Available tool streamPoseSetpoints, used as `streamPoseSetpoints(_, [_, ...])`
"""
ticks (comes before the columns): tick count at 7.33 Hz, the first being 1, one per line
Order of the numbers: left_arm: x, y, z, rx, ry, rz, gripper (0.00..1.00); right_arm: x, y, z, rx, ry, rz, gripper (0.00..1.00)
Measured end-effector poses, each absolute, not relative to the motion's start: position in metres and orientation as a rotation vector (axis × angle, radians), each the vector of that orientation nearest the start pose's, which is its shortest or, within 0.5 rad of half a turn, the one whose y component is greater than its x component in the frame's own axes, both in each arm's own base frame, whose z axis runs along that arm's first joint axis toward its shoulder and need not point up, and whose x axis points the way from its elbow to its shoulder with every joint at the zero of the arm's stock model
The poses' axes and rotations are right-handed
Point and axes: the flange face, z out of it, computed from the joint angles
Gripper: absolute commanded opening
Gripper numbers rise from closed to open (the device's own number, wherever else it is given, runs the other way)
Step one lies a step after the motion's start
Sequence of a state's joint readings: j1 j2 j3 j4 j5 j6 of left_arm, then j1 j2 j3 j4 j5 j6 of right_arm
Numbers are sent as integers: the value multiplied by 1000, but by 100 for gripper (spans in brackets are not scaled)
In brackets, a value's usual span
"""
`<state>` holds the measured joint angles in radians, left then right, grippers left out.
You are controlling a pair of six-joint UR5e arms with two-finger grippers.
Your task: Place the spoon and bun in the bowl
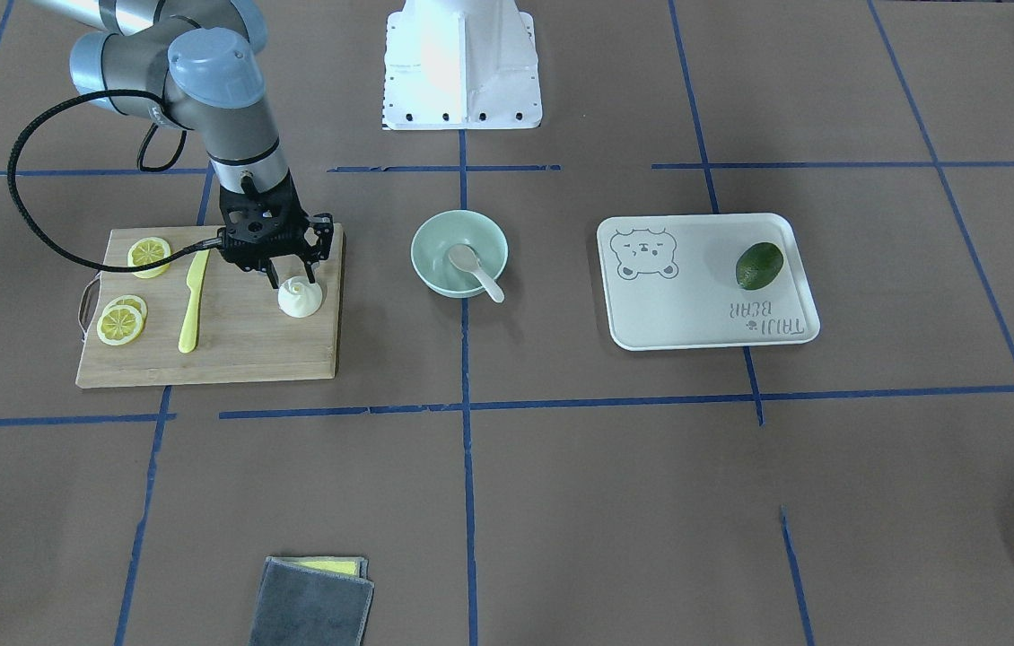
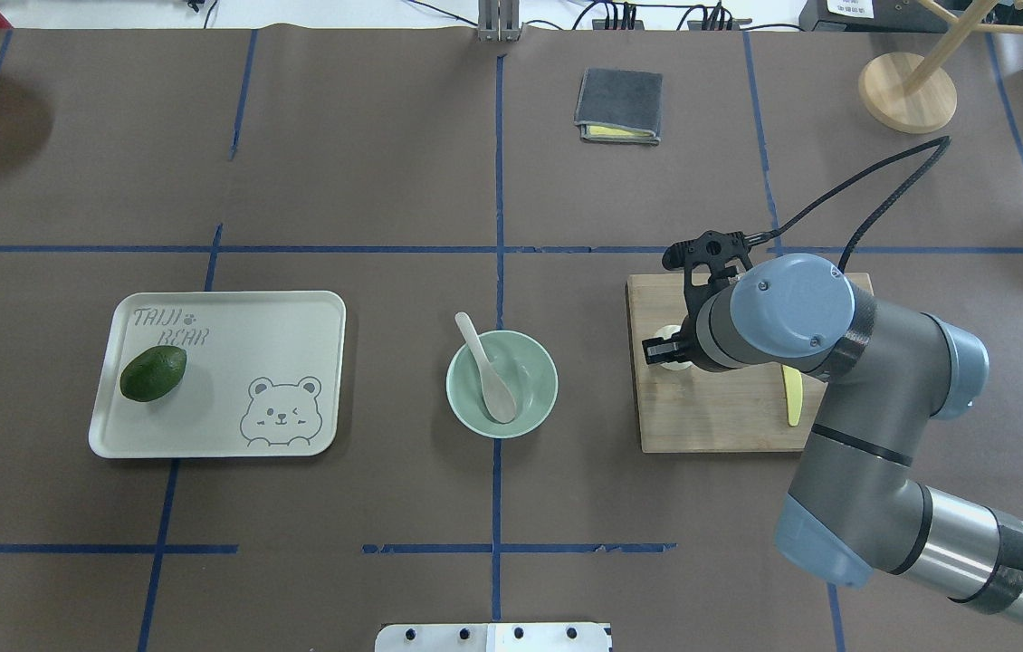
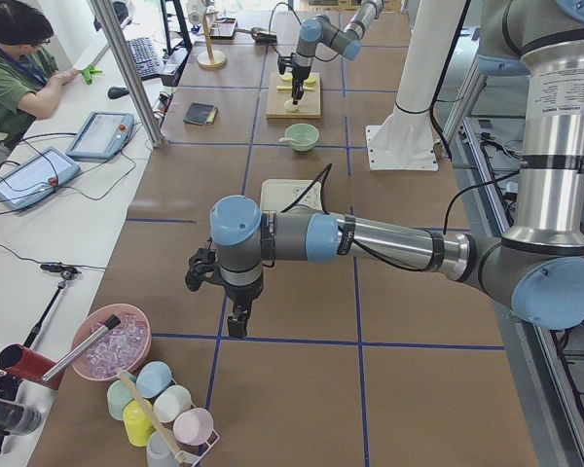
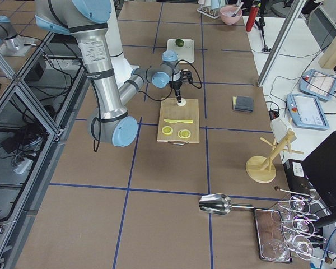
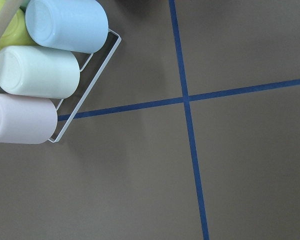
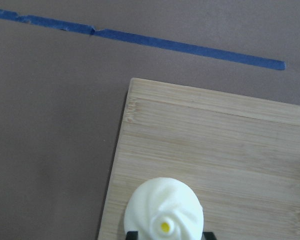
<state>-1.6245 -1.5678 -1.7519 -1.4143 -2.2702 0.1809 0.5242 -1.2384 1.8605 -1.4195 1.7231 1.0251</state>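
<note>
The white pleated bun sits on the wooden cutting board, near its corner. My right gripper is down over the bun. In the right wrist view its black fingertips are still closing over the bun, not yet gripping it. The beige spoon lies in the mint-green bowl at the table's middle, its handle resting over the rim. The spoon and bowl also show in the overhead view. My left gripper hangs over bare table far from these, and I cannot tell whether it is open or shut.
Lemon slices and a yellow plastic knife lie on the board. A white bear tray holds a dark green fruit. A folded grey cloth lies near the table's edge. A rack of pastel cups lies below the left wrist.
</note>
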Motion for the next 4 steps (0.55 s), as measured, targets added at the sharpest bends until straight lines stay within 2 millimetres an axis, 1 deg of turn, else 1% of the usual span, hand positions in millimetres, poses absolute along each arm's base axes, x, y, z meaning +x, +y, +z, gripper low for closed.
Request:
streamPoseSetpoints(1, [-95, -482, 592, 103, 693, 130, 100, -460, -403, 336, 275, -734, -78, 28])
streamPoseSetpoints(2, [-95, -482, 591, 104, 693, 130, 100, -462, -405, 332, 285, -735, -75, 4])
streamPoseSetpoints(3, [-95, -482, 591, 105, 692, 131, 100, -463, -406, 330, 290, -736, -72, 0])
streamPoseSetpoints(4, [-95, -482, 590, 107, 692, 131, 100, -463, -406, 329, 292, -736, -70, 0])
